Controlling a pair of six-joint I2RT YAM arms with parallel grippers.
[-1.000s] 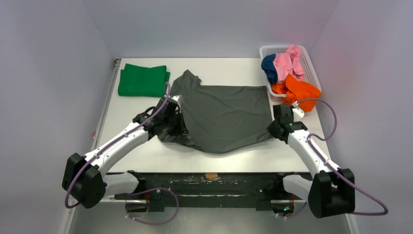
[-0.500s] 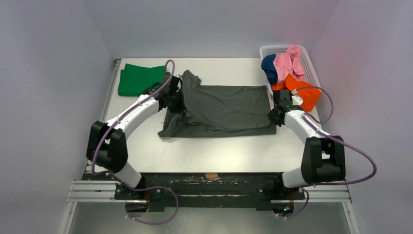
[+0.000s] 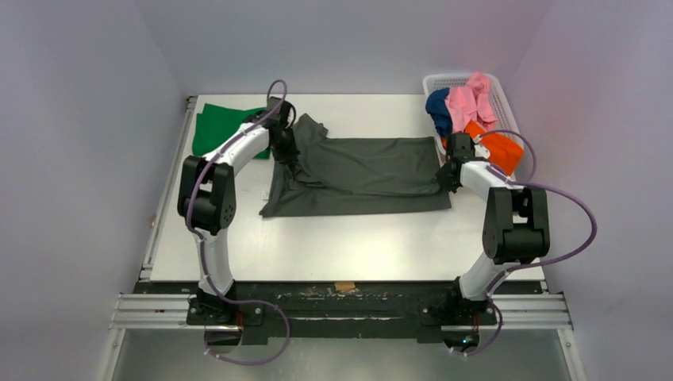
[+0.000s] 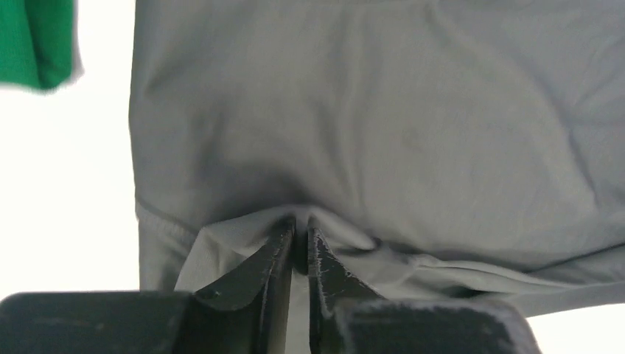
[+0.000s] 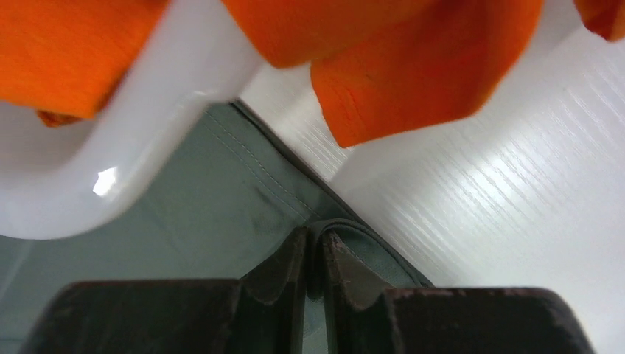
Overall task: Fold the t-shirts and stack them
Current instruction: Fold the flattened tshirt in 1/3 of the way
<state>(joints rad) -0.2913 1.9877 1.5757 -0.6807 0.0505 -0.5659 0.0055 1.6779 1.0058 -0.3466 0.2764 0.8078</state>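
Observation:
The dark grey t-shirt [image 3: 361,171] lies folded lengthwise across the far half of the table, and fills the left wrist view [image 4: 383,125]. My left gripper [image 3: 291,163] [image 4: 301,230] is shut on a pinch of the shirt's left part. My right gripper [image 3: 446,176] [image 5: 314,240] is shut on the shirt's hemmed right edge [image 5: 258,184]. A folded bright green t-shirt [image 3: 222,127] [image 4: 33,40] lies at the far left. The orange [image 3: 496,147] [image 5: 413,81], pink [image 3: 470,99] and navy [image 3: 437,107] t-shirts lie bunched in the basket.
The white lattice basket [image 3: 440,82] stands at the far right corner, its rim [image 5: 110,177] just beyond my right gripper. Bare white table [image 3: 357,246] spreads in front of the grey shirt. Both arms reach far over the table.
Both grippers have carried the grey shirt's near edge away from me and over itself. The shirt now lies as a narrower folded band, with the grippers around the middle of its depth.

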